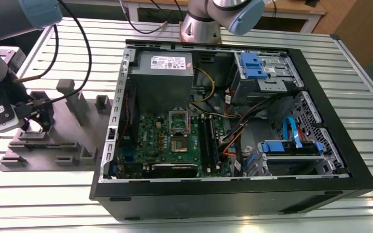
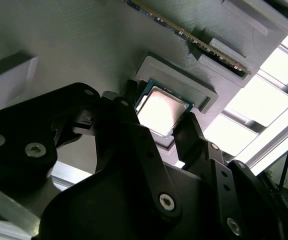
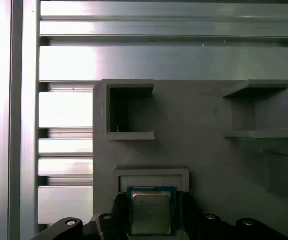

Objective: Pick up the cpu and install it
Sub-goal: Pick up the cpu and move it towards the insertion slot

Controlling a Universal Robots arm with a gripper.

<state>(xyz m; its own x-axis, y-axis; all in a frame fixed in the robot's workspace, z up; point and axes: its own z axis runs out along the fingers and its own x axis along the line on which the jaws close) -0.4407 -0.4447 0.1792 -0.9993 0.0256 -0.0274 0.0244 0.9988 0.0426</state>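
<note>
First wrist view: gripper (image 3: pixel 153 216) around the cpu (image 3: pixel 151 210) on its tray (image 3: pixel 209 165); I cannot tell if it squeezes. Picking-up step, I think; wants a gentle hold.

cpu (image 3: pixel 151 211) in grey holder (image 3: pixel 209 150) — fingers (image 3: pixel 120 220) at its sides

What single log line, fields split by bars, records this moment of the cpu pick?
phase: cpu pick | gripper: around cpu | cpu: in grey fixture pocket | computer case: open
</note>
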